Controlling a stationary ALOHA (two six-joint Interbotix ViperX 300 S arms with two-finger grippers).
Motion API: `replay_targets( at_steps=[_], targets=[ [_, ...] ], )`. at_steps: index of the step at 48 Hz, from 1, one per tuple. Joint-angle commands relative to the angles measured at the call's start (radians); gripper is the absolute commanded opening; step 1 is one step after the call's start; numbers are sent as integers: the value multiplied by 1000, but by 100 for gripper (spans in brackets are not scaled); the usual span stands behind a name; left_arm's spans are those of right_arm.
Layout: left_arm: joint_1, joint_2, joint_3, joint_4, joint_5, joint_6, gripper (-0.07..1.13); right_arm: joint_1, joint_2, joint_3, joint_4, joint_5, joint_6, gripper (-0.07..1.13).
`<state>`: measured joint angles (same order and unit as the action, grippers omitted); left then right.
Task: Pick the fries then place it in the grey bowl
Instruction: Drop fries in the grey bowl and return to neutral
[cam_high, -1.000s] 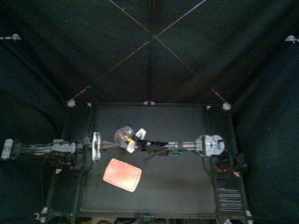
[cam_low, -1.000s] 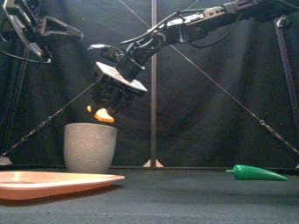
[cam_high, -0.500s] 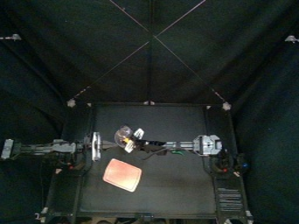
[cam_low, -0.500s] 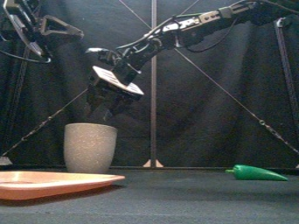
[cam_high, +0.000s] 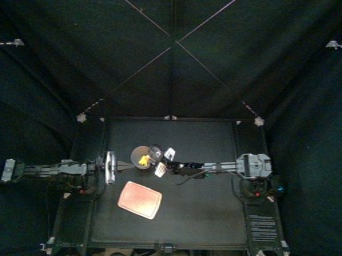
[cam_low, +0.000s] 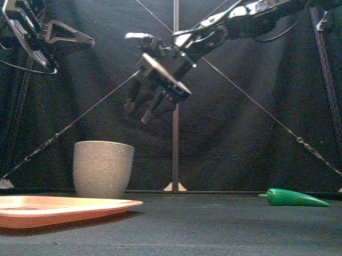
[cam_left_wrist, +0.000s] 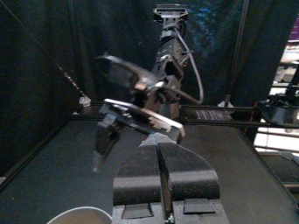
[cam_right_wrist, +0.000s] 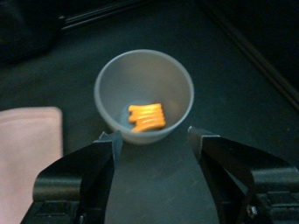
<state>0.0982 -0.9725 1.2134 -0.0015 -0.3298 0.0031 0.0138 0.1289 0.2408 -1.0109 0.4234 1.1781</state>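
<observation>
The orange fries (cam_right_wrist: 146, 118) lie at the bottom of the tall grey cup (cam_right_wrist: 146, 92), and they show inside the cup (cam_high: 143, 155) from above too. In the front view the cup (cam_low: 103, 168) stands upright at the left and hides them. My right gripper (cam_low: 144, 105) hangs open and empty, above the cup and a little to its right; the right wrist view looks between the gripper (cam_right_wrist: 155, 136) down into the cup. My left gripper (cam_left_wrist: 163, 171) is shut and rests at the table's left side.
A flat pink tray (cam_low: 67, 208) lies at the front left, just in front of the cup. A green chili toy (cam_low: 291, 198) lies on the table at the right. The left arm (cam_high: 67, 170) stays along the left edge.
The right gripper held the fries above the cup a second ago. It has let them go into the cup, then risen and moved right, open and empty.
</observation>
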Motion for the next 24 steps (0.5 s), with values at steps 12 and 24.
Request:
replay_targets(
  at_steps=[12,24],
  targets=[
    [6,3,0,8,-8,2,0,63,-304,253,-141,-213,141,94],
    [6,3,6,11,-9,2,0,57,-331,310,-160,-230,160,94]
  ],
)
